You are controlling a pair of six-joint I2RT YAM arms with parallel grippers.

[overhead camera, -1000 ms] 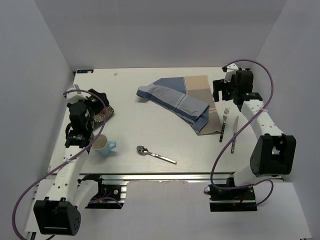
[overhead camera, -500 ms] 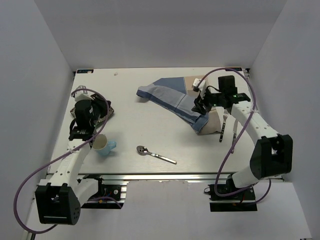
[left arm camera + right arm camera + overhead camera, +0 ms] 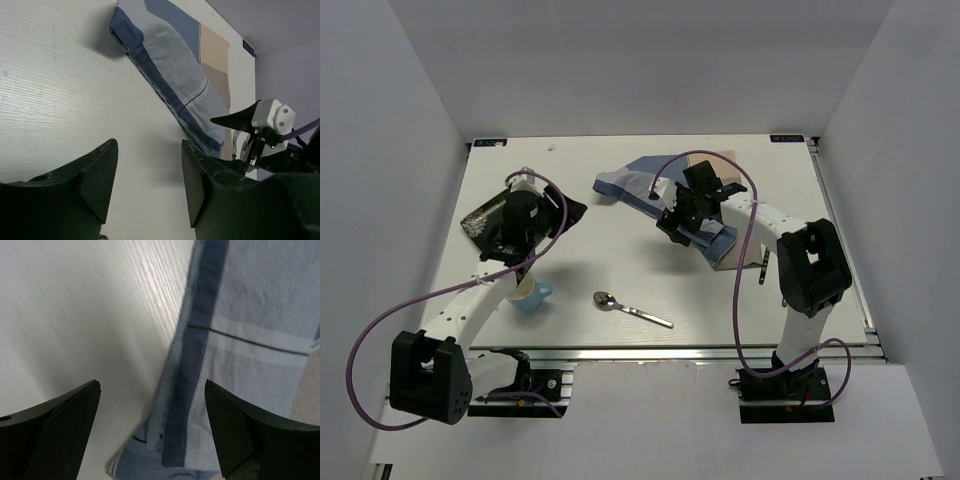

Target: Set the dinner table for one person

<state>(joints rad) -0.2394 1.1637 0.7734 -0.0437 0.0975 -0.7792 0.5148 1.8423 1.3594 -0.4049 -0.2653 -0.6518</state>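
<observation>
R gripper [image 3: 151, 385], jaws wide, over dinner table [image 3: 75, 300] nr placemat [image 3: 250, 330]

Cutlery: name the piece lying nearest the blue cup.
The spoon, lying alone just right of the cup; the only other visible piece lies far right, beside the cloth.

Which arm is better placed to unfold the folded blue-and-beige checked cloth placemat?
Right. The open right tool hovers over the edge of the blue-and-beige checked cloth placemat; the left tool sits apart, over the bare white dinner table.
</observation>
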